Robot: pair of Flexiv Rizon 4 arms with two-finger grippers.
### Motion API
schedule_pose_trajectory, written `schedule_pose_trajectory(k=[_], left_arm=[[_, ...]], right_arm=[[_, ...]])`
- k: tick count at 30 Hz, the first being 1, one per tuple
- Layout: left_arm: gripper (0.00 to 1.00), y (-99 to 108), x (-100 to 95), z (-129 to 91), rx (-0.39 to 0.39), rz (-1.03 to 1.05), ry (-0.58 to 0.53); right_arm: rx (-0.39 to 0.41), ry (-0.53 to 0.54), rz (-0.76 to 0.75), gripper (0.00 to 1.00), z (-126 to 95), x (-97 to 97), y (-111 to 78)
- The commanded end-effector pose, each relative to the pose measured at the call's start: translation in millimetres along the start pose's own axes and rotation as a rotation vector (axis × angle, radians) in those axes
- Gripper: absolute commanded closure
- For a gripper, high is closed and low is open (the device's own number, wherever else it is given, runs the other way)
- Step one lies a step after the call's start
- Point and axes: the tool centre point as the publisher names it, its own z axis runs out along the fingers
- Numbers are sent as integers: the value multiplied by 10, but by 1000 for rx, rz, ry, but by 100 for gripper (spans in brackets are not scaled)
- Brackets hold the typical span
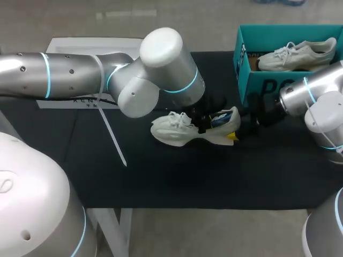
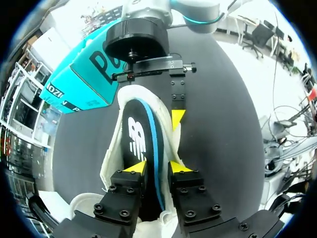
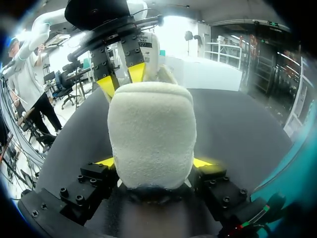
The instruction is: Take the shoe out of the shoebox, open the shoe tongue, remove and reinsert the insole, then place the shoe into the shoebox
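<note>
At the table's middle, your left gripper [image 2: 157,167] is pinched on the insole [image 2: 141,134], which stands partly inside the shoe [image 1: 177,131]. At its 3 o'clock in the head view, your right gripper [image 3: 154,163] clamps the shoe's heel from both sides. The shoe lies on the black mat [image 1: 161,182]. The shoebox [image 1: 268,85] sits at its 1 o'clock and holds a second shoe [image 1: 297,53]. Judgement: the shoe is out and the tongue apparently open. The insole step is in hand, direction undetermined. Boxing is outstanding.
</note>
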Motion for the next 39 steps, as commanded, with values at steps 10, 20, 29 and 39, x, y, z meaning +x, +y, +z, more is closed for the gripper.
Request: schedule_pose_trajectory(k=[10, 20, 29, 39], left_arm=[[100, -44, -108, -31, -19, -30, -65], [100, 144, -346, -411, 51, -125, -62], [100, 114, -344, -436, 68, -101, 25], [100, -131, -140, -233, 84, -48, 33]], right_arm=[[1, 2, 0, 100, 37, -12, -29], [1, 2, 0, 100, 37, -12, -29], [1, 2, 0, 100, 37, -12, -29], [1, 2, 0, 100, 37, -12, -29]])
